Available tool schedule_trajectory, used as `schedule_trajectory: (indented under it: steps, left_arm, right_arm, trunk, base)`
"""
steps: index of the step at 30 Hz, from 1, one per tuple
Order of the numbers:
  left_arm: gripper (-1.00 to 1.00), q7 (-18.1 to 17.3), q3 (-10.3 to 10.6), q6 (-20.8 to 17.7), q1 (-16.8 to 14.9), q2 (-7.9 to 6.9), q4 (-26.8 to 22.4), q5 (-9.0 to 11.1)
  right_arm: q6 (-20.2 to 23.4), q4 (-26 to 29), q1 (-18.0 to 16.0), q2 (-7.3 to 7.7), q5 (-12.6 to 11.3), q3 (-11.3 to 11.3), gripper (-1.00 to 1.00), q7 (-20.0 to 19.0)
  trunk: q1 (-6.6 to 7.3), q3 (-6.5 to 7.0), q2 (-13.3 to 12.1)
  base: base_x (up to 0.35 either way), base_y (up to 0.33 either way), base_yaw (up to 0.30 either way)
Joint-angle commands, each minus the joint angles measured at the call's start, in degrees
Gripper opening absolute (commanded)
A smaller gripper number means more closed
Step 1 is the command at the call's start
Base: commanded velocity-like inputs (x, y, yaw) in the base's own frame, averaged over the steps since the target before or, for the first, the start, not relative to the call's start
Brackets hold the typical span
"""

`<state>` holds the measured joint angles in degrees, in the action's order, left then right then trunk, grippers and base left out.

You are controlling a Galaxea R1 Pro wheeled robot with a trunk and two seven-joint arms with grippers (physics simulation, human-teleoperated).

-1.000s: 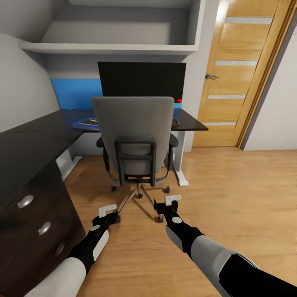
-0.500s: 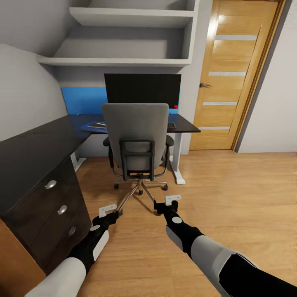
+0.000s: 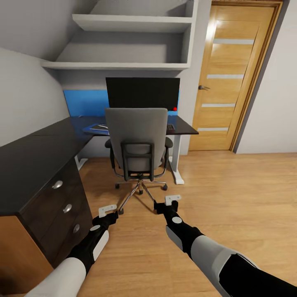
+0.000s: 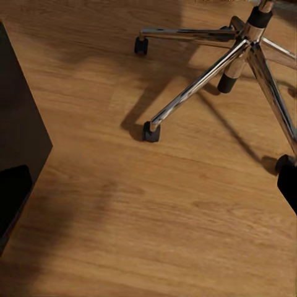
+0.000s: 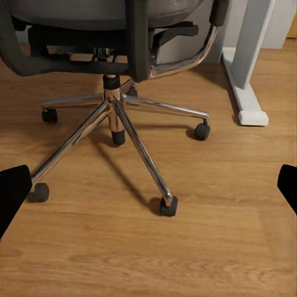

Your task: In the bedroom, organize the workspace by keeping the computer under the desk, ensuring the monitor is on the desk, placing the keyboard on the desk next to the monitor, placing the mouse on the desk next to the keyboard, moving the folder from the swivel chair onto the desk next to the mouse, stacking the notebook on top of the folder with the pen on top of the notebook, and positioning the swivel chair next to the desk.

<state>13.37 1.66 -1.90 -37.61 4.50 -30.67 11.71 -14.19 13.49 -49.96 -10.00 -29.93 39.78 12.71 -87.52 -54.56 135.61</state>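
Moved: camera sits farther back than before; chair (image 3: 138,144) looks smaller.
Chair: tucked at table (image 3: 37,152), before monitor (image 3: 142,93).
Left hand (image 3: 108,210): spread, empty.
Right hand (image 3: 172,200): spread, empty.

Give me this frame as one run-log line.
phase: facing workstation | swivel chair tucked at desk | monitor on desk | left claw empty | right claw open, empty

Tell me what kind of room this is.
Most likely a home study corner in a bedroom or small office: a black L-shaped desk carrying a monitor, a grey swivel chair pulled up to it, wall shelves above, and a wooden door.
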Motion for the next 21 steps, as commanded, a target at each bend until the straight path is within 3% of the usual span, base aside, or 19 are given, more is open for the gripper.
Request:
schedule_trajectory:
  steps: [1,15,21]
  left_arm:
    - [1.00,0.31,0.18,-0.20,-0.01,-0.02,-0.10,0.40]
    - [1.00,0.41,0.18,0.33,-0.01,0.29,-0.11,0.23]
    - [1.00,0.23,0.21,4.64,-0.01,0.39,-0.05,0.23]
  right_arm:
    - [-0.22,-0.05,-0.05,0.00,-0.44,0.49,1.00,0.29]
    - [-0.38,-0.10,0.17,0.00,-0.22,0.39,1.00,0.51]
    - [-2.45,-0.05,0.39,0.00,-0.14,0.39,1.00,0.67]
  trunk:
    - [0.24,0.13,-0.39]
    - [3.31,2.64,-6.01]
    - [4.63,3.72,-8.41]
  base:
    - [-0.006,0.000,0.000]
    - [-0.001,0.000,0.000]
    - [0.000,0.000,0.000]
